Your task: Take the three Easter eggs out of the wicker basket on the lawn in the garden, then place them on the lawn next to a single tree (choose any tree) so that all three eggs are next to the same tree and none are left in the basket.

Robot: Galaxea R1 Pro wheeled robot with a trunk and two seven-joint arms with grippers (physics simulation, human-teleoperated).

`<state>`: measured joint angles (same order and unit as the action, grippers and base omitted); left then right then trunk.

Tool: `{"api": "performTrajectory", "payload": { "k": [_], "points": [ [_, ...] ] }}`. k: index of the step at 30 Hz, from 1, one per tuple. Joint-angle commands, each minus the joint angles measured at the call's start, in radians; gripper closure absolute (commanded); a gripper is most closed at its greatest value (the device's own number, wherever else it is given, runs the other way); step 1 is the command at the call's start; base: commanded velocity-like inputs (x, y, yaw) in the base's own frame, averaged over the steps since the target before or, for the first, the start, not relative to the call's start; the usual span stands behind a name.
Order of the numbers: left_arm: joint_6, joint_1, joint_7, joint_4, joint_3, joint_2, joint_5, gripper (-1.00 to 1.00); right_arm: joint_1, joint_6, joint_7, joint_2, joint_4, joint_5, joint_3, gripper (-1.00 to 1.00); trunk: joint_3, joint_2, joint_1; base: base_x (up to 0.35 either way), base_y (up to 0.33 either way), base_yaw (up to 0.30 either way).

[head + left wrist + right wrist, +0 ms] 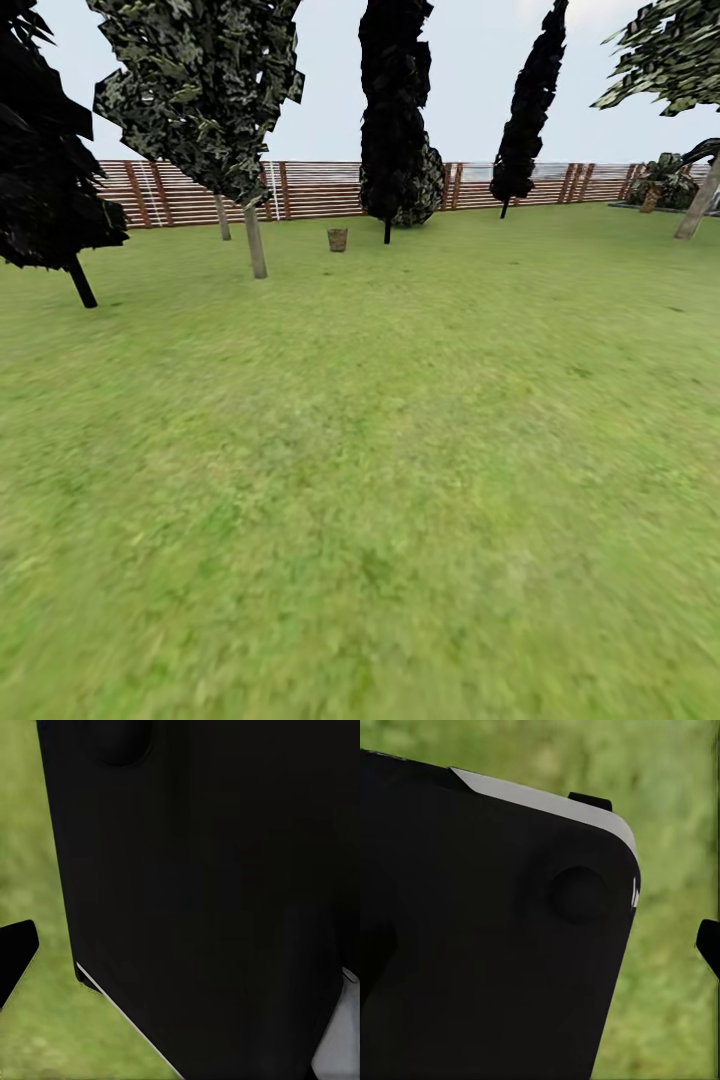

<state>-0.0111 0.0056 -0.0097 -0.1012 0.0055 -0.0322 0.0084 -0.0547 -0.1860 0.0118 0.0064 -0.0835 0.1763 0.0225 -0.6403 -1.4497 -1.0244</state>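
Far ahead on the lawn (pixel 400 450) stands the small brown wicker basket (pixel 338 239), just before the fence. At this distance I cannot make out the Easter eggs. A tree with a pale trunk (pixel 256 240) and speckled leaf sheets rises a little to the basket's left. In the left wrist view one dark fingertip (pixel 15 954) shows over grass beside the robot's black body (pixel 210 900). The right wrist view likewise shows one dark fingertip (pixel 709 945) past the black body (pixel 487 945). Neither view shows how the jaws stand.
A brown slat fence (pixel 320 190) closes the garden at the back. Black cone-shaped trees stand at the left (pixel 50 180), centre (pixel 392 120) and centre right (pixel 528 110). Another pale-trunked tree (pixel 697 205) leans at the far right. Open grass stretches between me and the basket.
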Motion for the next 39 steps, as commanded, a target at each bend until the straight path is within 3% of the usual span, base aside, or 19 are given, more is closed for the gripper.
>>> {"api": "performTrajectory", "payload": {
  "k": [1, 39],
  "points": [
    [-0.001, 0.001, -0.001, -0.002, 0.001, 0.000, 0.001, -1.00, 0.000, -0.003, 0.001, 0.000, 0.001, 0.003, 0.002, -1.00, -0.001, 0.000, -0.001, 0.328, 0.000, 0.000],
    [-0.001, 0.001, -0.001, -0.003, 0.001, 0.000, 0.001, -1.00, 0.000, -0.004, 0.001, 0.000, -0.001, 0.003, 0.002, -1.00, -0.001, 0.000, -0.001, 0.328, 0.000, 0.000]
  ]
}}
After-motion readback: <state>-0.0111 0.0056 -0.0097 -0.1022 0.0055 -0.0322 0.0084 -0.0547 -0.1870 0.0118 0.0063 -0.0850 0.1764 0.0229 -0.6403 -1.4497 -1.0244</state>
